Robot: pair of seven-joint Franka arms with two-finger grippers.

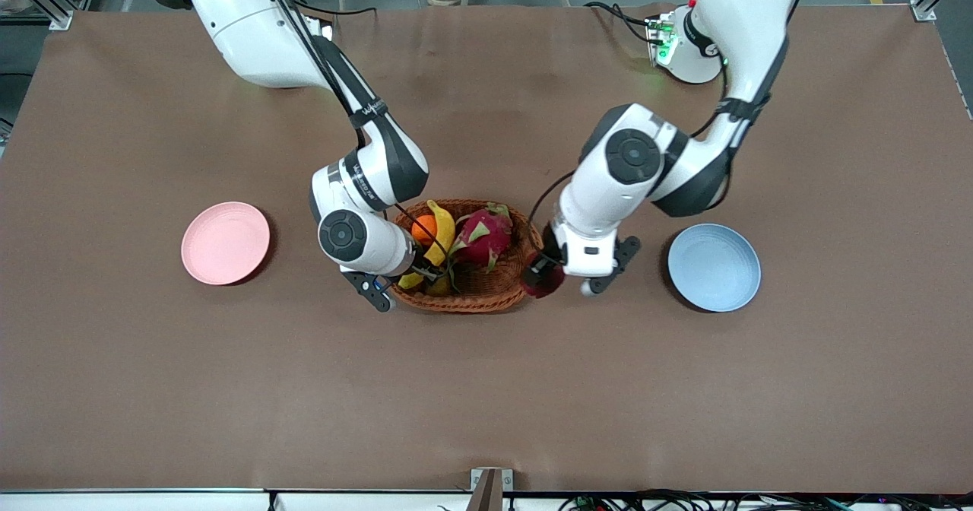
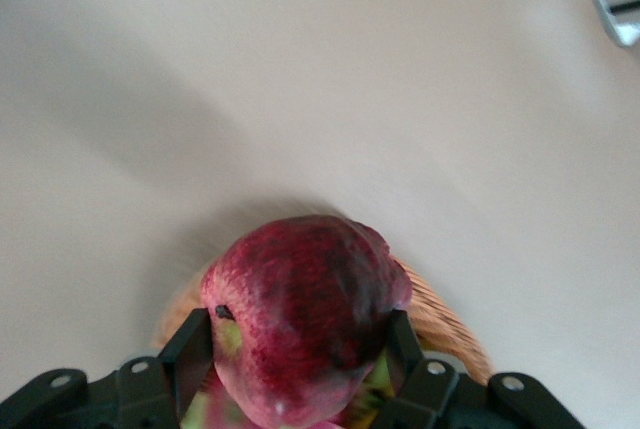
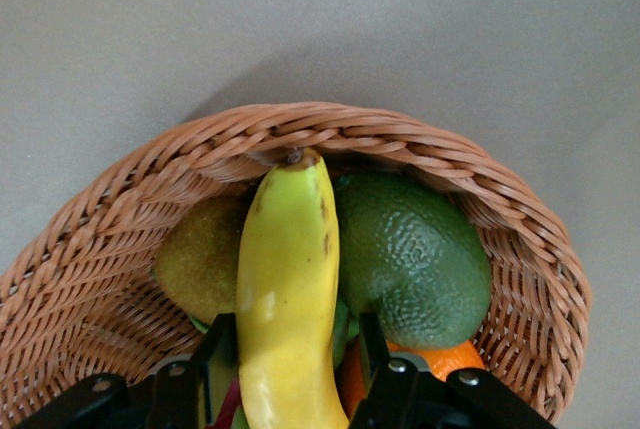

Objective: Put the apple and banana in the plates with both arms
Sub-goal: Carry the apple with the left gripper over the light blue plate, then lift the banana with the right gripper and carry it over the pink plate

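Wicker basket (image 1: 486,292) sits mid-table between the pink plate (image 1: 225,242) and blue plate (image 1: 714,267). Right gripper (image 3: 290,369) is open around the banana (image 3: 288,299) inside it, ready to grip; left gripper (image 2: 300,354) clamps the apple (image 2: 305,319) over the basket's rim, blue plate likely next.

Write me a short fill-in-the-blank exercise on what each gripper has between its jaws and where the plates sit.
1. The left gripper is shut on the ____, over the rim of the wicker basket.
2. The right gripper is open around the ____, which is still in the basket.
3. The plate toward the left arm's end of the table is light ____.
4. The pink plate holds ____ fruit so far.

Missing words: apple; banana; blue; no
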